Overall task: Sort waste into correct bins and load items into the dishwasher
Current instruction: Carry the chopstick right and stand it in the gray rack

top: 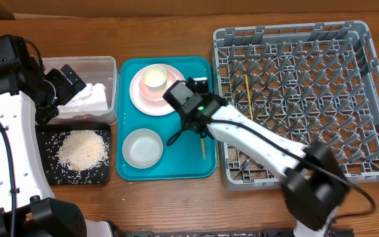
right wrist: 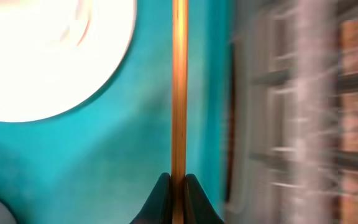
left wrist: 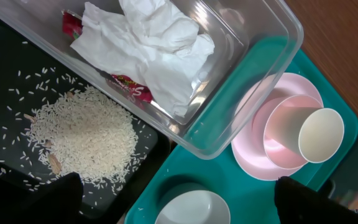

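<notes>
A wooden surface [top: 176, 207] carries the sorting set-up. The right tool [right wrist: 179, 182] is clenched on a wooden chopstick [right wrist: 179, 93] over the teal tray [top: 176, 164]. It is gripped near one end, probably for carrying to the grey dish rack [top: 367, 99], where a second chopstick [top: 248, 95] already lies. The right arm [top: 262, 141] is stretched diagonally across the rack's corner. The left tool [top: 66, 82] is held released over the clear tub [top: 112, 72] of tissue [left wrist: 148, 50]. Rice [left wrist: 86, 134] is spread on the black tray [top: 48, 176].

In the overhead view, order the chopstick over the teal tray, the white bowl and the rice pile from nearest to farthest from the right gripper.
From the right gripper:
1. chopstick: clamped between its fingers, near the right edge of the teal tray.
2. white bowl: to the left, in the teal tray's lower half.
3. rice pile: farthest left, on the black tray.
</notes>
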You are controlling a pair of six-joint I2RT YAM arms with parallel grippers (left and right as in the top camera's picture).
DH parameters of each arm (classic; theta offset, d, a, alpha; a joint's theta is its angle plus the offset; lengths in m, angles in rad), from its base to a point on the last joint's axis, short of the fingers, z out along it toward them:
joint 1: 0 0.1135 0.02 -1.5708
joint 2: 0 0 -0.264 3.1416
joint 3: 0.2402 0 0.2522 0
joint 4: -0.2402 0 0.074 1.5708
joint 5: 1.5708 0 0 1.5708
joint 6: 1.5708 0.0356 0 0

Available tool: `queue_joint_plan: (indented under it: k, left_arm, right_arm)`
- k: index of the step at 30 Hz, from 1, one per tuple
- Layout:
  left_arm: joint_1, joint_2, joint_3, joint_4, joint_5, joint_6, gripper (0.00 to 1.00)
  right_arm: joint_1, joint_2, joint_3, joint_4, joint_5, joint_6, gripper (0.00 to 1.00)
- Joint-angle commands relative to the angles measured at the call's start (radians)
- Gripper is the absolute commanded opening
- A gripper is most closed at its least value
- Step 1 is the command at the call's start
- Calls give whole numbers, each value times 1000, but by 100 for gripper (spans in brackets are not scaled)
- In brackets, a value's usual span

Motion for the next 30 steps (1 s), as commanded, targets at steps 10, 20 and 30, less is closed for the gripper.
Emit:
queue_joint_plan:
  k: [10, 20, 30]
  left_arm:
    - [3, -8, 22, 1, 10, 0, 100]
    - [3, -8, 22, 1, 10, 1, 100]
    - [3, -8, 22, 1, 10, 1, 100]
  right_arm:
    - [-95, -186, 31, -150, 372, -85, 4]
    - [-274, -185, 30, -146, 171, -180, 4]
    - [-343, -180, -13, -102, 14, -298, 4]
